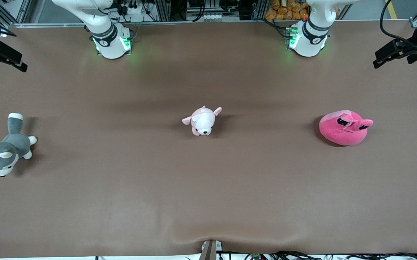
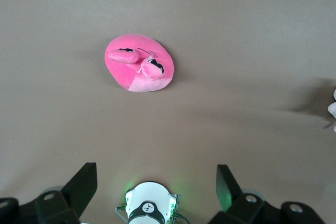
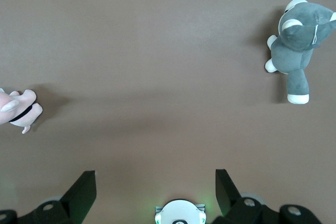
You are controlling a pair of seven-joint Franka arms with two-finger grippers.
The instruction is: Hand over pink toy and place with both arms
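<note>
The pink toy (image 1: 345, 128) is a hot-pink plush blob with two eye stalks. It lies on the brown table toward the left arm's end and also shows in the left wrist view (image 2: 139, 69). My left gripper (image 1: 391, 56) hangs high over the left arm's end of the table, open and empty, well apart from the toy; its jaws stand wide in the left wrist view (image 2: 155, 174). My right gripper (image 1: 4, 57) hangs high over the right arm's end, open and empty (image 3: 155, 177).
A small pale pink-and-white puppy plush (image 1: 203, 121) lies at the table's middle. A grey-and-white husky plush (image 1: 6, 148) lies toward the right arm's end, also in the right wrist view (image 3: 299, 30). The arm bases (image 1: 308, 36) stand along the table's edge farthest from the front camera.
</note>
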